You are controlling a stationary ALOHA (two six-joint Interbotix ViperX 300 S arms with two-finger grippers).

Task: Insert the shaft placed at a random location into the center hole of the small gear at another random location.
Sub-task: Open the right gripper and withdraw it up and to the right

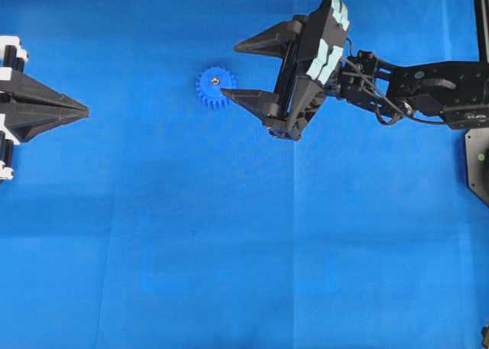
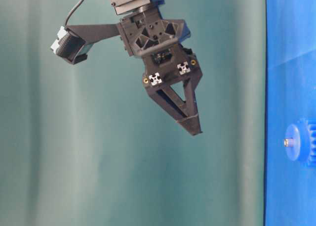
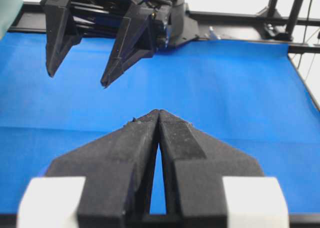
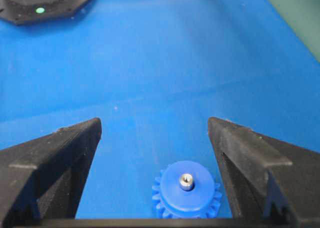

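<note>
Shaft [image 4: 186,181] stands upright in the center hole of the small gear [image 4: 186,194], its silvery end proud of the raised hub; the hole itself is filled and not visible. The table-level view confirms this: the pin [image 2: 288,143] projects from the hub face. Gear lies flat, teeth outward, on the blue table cover [image 1: 229,250], left of the right arm in the overhead view [image 1: 215,86]. On this evidence the insertion appears complete; how deep the pin sits cannot be told.

Right gripper [image 1: 233,70] has its jaws spread wide and grips nothing. In the overhead view one fingertip [image 1: 227,95] lies just beside the gear's toothed rim; contact cannot be confirmed. The right wrist view shows the gear low between the two spread fingers, clear of both. The table-level view shows the left gripper apart from the gear. Judgement: open jaws with the pin seated suit a release position.

Left gripper [image 1: 84,114] sits well apart at the left edge, its fingers pressed together, holding nothing, evidently parked out of the work area.
</note>
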